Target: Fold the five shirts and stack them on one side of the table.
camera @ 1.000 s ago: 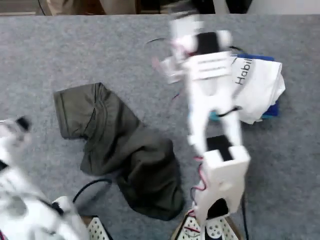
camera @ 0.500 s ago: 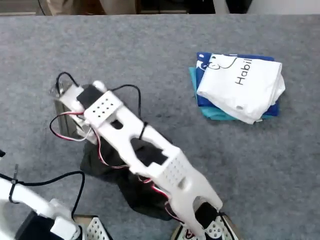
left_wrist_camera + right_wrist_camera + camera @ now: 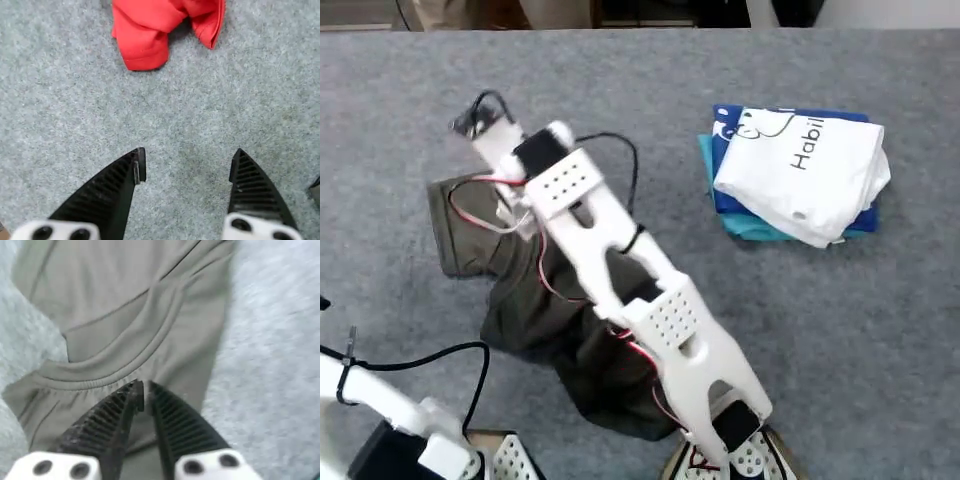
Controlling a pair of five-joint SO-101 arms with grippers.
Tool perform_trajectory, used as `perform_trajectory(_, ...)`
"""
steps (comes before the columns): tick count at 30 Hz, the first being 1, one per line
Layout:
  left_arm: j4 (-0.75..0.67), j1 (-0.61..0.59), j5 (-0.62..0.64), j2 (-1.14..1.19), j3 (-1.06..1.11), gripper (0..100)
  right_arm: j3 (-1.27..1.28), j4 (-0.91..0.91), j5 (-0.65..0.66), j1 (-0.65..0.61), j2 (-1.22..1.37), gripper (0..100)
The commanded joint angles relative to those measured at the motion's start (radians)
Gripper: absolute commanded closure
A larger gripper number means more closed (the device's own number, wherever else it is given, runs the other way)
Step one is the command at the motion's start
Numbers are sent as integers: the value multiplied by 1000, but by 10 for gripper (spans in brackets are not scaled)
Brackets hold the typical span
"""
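A crumpled olive shirt [image 3: 595, 350] lies on the grey table at the left-centre. My right arm [image 3: 620, 260] stretches from the front edge across it to its far end. My right gripper [image 3: 145, 388] is shut, its tips empty above the shirt's ribbed collar [image 3: 95, 380]; the olive shirt [image 3: 125, 300] spreads flat beyond. A red shirt [image 3: 160, 25] lies bunched on the table ahead of my left gripper [image 3: 187, 162], which hangs open above bare carpet with nothing between its fingers. Folded shirts [image 3: 800, 170] are stacked at the far right, white on top of blue and teal.
The left arm's base and a black cable [image 3: 420, 360] sit at the front left corner. Grey table surface [image 3: 840, 330] lies open in front of the stack. The table's far edge [image 3: 640, 30] runs along the back.
The right arm swung from the folded stack over to the olive shirt, then shifted toward the shirt's far end. The stack and the olive shirt lie as before.
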Motion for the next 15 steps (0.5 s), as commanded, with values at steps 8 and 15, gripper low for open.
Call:
perform_trajectory(8, 11, 17, 6, 2, -52, 725, 94, 2, -121, -85, -242, 966)
perform_trajectory(15, 11, 17, 3, 2, -49, 725, 268, -84, -235, -91, 4, 575)
